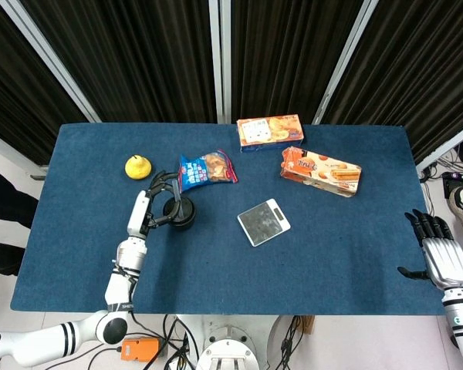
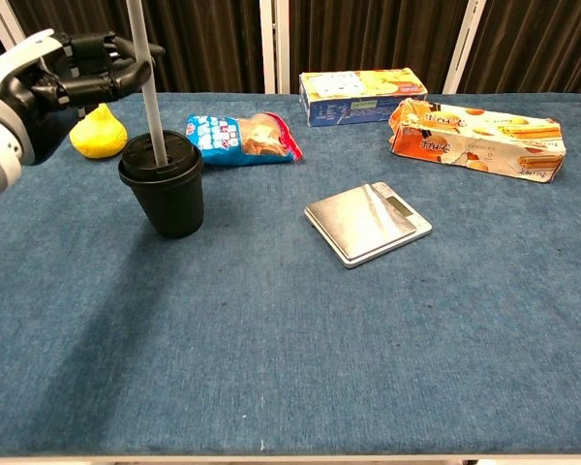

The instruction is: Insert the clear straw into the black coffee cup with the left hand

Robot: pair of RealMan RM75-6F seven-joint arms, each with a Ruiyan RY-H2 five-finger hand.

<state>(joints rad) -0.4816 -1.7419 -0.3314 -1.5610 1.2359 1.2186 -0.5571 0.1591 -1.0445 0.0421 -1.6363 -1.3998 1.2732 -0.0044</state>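
Note:
The black coffee cup (image 2: pixel 169 199) stands with its lid on at the left of the blue table. The clear straw (image 2: pixel 147 87) rises nearly upright from the lid, its lower end in the lid's opening and its top past the frame edge. My left hand (image 2: pixel 73 73) is above and left of the cup and pinches the straw partway up. From the head view the left hand (image 1: pixel 150 212) lies just left of the cup (image 1: pixel 184 216), and the straw is hard to make out. My right hand (image 1: pixel 440 260) rests off the table's right edge, fingers apart, holding nothing.
A yellow pear (image 2: pixel 95 133) sits behind the cup, partly behind my left hand. A blue snack bag (image 2: pixel 240 139) lies right of the pear. A silver scale (image 2: pixel 368 222) is mid-table. Two biscuit boxes (image 2: pixel 363 95) (image 2: pixel 476 139) lie at the back right.

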